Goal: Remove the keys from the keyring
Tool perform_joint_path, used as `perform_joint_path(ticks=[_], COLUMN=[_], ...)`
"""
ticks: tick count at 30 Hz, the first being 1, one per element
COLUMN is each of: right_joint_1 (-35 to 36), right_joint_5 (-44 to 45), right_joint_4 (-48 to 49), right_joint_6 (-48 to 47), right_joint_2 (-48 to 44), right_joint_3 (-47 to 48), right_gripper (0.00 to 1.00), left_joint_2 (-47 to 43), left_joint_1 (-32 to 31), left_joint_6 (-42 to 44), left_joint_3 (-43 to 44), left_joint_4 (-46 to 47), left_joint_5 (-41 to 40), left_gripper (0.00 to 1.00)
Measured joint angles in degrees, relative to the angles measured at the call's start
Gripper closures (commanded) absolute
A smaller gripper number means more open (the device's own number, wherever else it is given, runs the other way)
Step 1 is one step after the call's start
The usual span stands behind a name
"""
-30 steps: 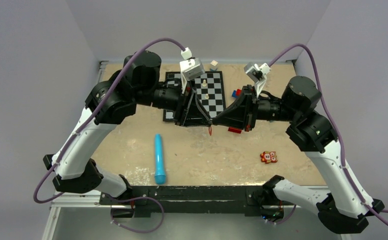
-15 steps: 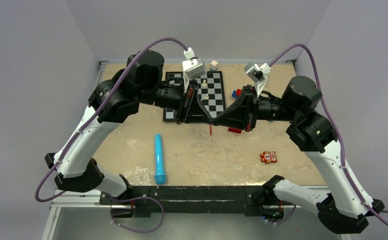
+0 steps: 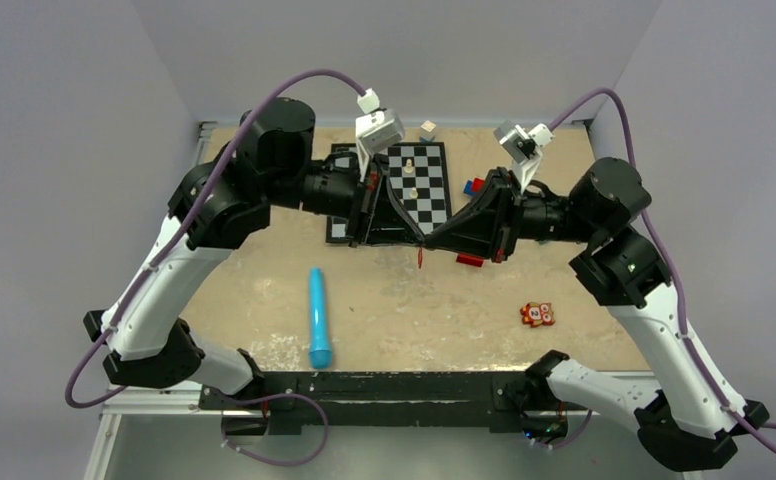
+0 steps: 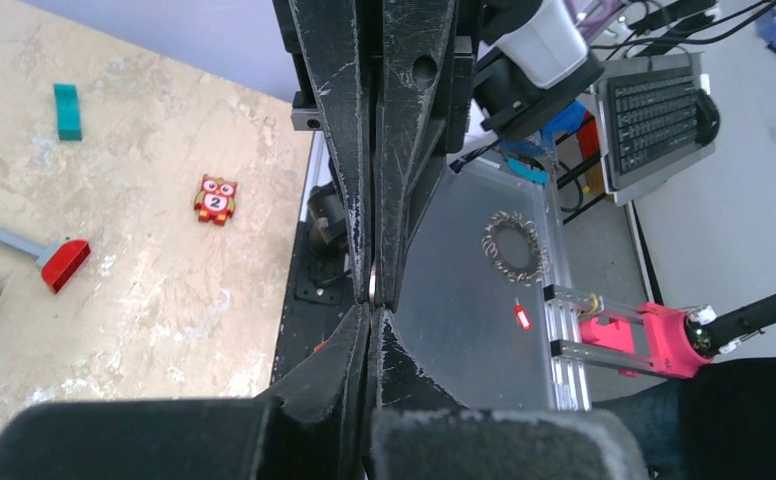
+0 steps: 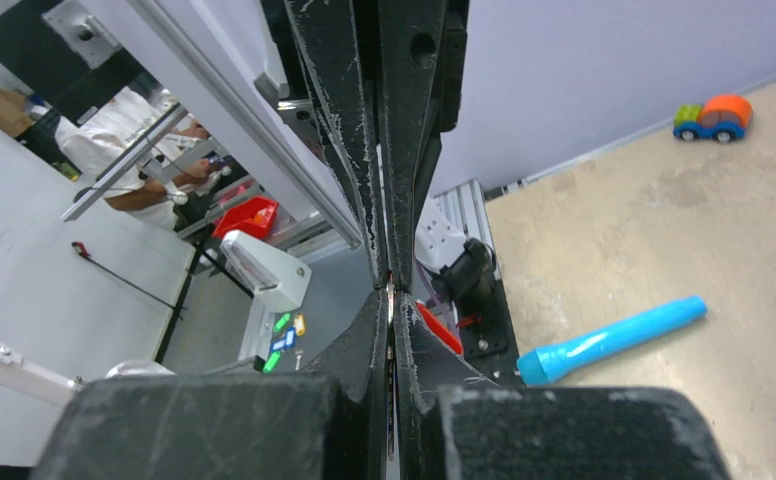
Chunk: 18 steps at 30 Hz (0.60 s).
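Nearest the arm bases, a smooth turquoise plastic cylinder (image 3: 318, 316) is lying lengthwise on the worn, sandy-beige table (image 3: 384, 300), its wider end pointing toward the near edge. Off to the right, a small flat orange owl toy marked 2 (image 3: 536, 314) is resting well apart from it. Above the middle of the table the two arms are meeting tip to tip. The left gripper (image 3: 418, 242) and the right gripper (image 3: 427, 242) are both pressing their scuffed black tapered fingers fully together on a thin silvery sliver of the keyring (image 3: 421, 260). Whether that sliver is ring or key, the wrist views are not showing. The keyring's red oblong tag is dangling just below the fingertips, clear of the table. Just beyond, a red block-headed toy (image 3: 469, 260) is lying beside the right gripper, and a black-and-white chessboard (image 3: 422, 190) is carrying small white chess pieces (image 3: 408, 167).
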Motion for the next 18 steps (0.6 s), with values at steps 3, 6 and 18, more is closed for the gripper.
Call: perform_joint_path(ticks=[3, 6, 18], right_joint_1=[0.0, 0.0, 0.0], right_joint_5=[-0.9, -1.3, -4.4], right_joint_4=[3.7, 7.7, 18.0], right_joint_6=[2.0, 4.1, 10.1], right_joint_2=[0.0, 0.1, 2.0], right_joint_3=[0.0, 0.0, 1.7], right_gripper=[1.0, 1.0, 1.0], left_joint_2=[-0.7, -1.1, -2.2], left_joint_1=[0.0, 0.0, 0.0], left_joint_6=[-1.7, -3.2, -8.2], left_joint_3=[-0.1, -0.1, -0.1], left_joint_4=[2.5, 5.1, 12.4], left_joint_5=[0.9, 1.9, 4.9], left_gripper=[1.0, 1.0, 1.0])
